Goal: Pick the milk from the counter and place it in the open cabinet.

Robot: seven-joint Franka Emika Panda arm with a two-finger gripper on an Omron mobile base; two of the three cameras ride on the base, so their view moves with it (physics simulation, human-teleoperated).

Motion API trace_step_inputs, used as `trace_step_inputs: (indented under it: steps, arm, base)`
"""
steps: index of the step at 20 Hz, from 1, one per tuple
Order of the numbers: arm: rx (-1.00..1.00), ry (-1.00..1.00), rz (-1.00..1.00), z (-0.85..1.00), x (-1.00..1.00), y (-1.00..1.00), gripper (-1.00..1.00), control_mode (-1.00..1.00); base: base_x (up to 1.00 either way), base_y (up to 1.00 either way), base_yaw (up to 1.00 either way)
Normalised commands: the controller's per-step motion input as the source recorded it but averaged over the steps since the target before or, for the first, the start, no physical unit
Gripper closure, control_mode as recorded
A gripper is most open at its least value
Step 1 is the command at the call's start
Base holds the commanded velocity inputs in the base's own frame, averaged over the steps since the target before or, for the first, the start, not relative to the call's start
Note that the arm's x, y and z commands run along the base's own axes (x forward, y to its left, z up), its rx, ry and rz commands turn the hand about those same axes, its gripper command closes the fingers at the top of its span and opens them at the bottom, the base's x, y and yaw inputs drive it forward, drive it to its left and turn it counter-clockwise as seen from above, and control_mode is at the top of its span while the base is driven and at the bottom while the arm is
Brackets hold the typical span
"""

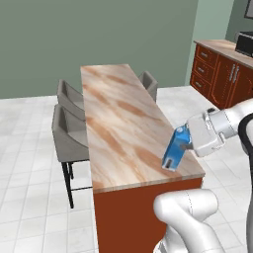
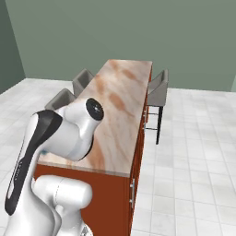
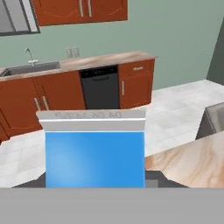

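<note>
Marbled bench [image 1: 118, 123] beneath my hand [image 1: 187, 146], which clamps the tilted milk [image 1: 175, 149] at mid-body; light, stiff, likely slick carton, best held across its flat sides.

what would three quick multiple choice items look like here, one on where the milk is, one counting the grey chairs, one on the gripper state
1. Where is the milk carton?
A. lying flat at the far end of the counter
B. tilted in the gripper above the counter's near right corner
C. on the floor

2. How many grey chairs stand at the counter?
A. one
B. three
C. five

3. What is the gripper doing?
A. shut on the milk carton
B. open above bare stone
C. holding a chair

Answers:
1 B: in the left base view the blue carton leans at the gripper, over the near right corner.
2 B: two chairs on the left side, one on the right.
3 A: the carton sits tilted against the hand, and in the hand view it stands right at the fingers.
</note>
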Motion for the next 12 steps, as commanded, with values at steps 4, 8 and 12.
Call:
trace_step_inputs:
  steps: [4, 8, 12]
  arm:
    - [-0.13, -0.02, 0.01, 0.09, -0.27, -0.01, 1.0, -1.0]
    - [-0.09, 0.0, 0.0, 0.07, -0.17, 0.0, 1.0, -1.0]
    - [-0.02, 0.0, 0.0, 0.01, 0.0, 0.0, 1.0, -1.0]
  base:
    - [0.0, 0.0, 0.0]
    - [0.0, 0.0, 0.0]
    - [0.0, 0.0, 0.0]
